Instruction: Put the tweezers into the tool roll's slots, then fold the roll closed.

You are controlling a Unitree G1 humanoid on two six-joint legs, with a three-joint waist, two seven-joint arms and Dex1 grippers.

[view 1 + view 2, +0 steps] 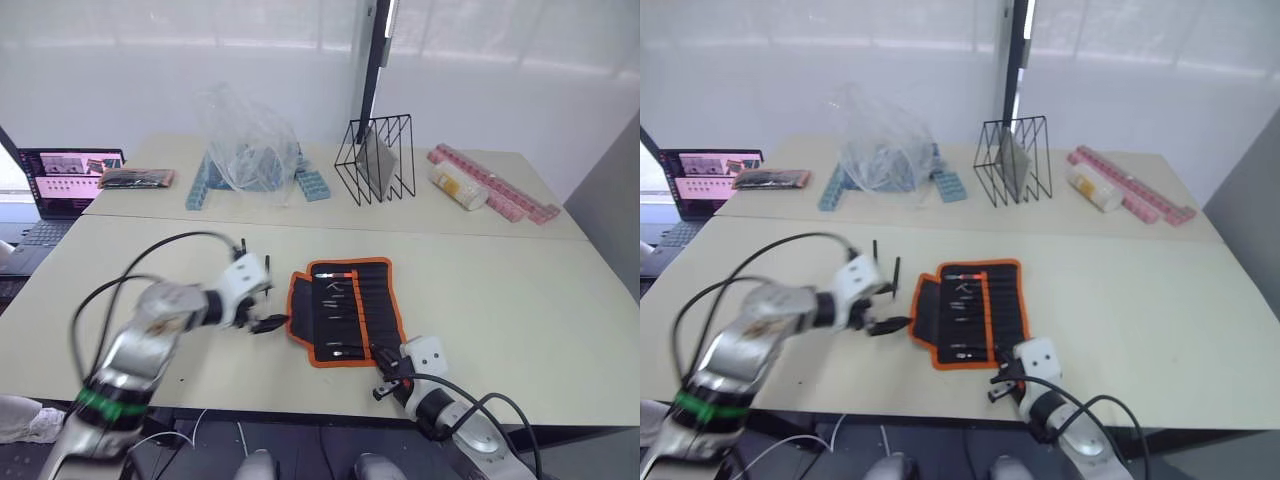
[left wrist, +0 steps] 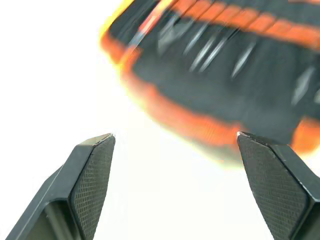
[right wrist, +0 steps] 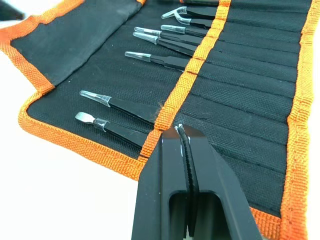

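Right gripper point(image 3: 181, 131) closed over tool roll point(image 3: 240, 75)

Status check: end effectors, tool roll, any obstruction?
Left end effector open beside the tool roll. Right end effector shut at its near edge. Roll unfolded, some tweezers slotted, two still loose on the table. Nothing blocking.

The setting is identified as a laboratory or test workspace. 2 plain beige tables point(image 1: 520, 300) are placed edge to edge before a bare white wall point(image 1: 150, 70). An open laptop point(image 1: 62, 185) is stationed at the far left corner, with a flat black-orange packet point(image 1: 137, 178) beside it. Assorted test items are laid along the rear table: a clear plastic bag point(image 1: 248, 140), blue trays point(image 1: 312, 183), a black wire rack point(image 1: 376, 160), and pink strips point(image 1: 495, 185). No domestic furnishing is seen.
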